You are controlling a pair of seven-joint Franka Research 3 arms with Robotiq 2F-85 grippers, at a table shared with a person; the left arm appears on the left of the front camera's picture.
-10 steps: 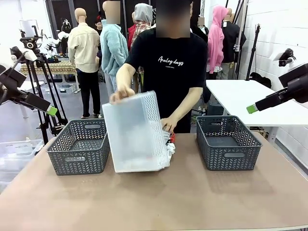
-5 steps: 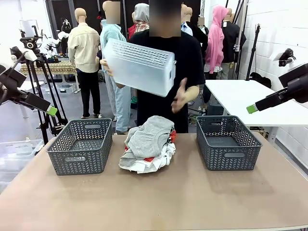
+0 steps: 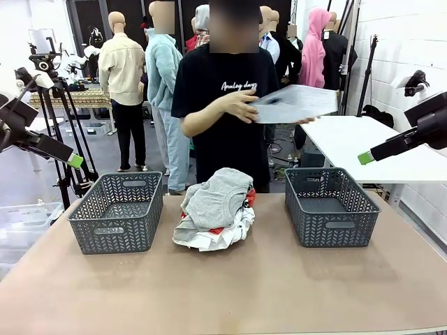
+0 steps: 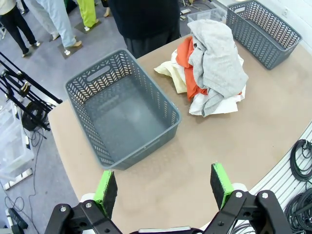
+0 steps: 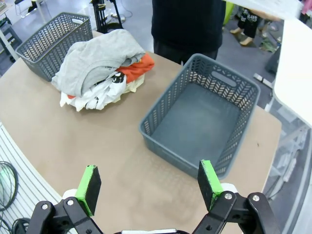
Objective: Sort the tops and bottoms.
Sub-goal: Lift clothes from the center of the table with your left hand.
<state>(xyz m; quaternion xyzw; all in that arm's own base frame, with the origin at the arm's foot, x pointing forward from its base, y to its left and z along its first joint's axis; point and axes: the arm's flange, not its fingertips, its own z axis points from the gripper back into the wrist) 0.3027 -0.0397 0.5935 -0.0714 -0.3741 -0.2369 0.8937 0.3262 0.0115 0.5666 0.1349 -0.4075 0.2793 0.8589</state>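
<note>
Hovering with the left gripper (image 4: 163, 185) and right gripper (image 5: 148, 180) wide open and empty, you are aiming for the pile of clothes (image 3: 215, 213) lying between the left basket (image 3: 115, 213) and right basket (image 3: 330, 207), so be grabbing only the grey piece (image 3: 213, 197) on top.

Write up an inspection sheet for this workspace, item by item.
Surface: tan table, bare at the near side.
Job's things: garment pile between the empty left basket and the empty right basket; grey piece on top, red-orange and white below.
Clutter: nothing seen.
Grippers: left gripper and right gripper open, raised, holding nothing.
Cables: coils on the floor beside the table edge.
Surroundings: person's hand on a clear bin; white side table.
</note>
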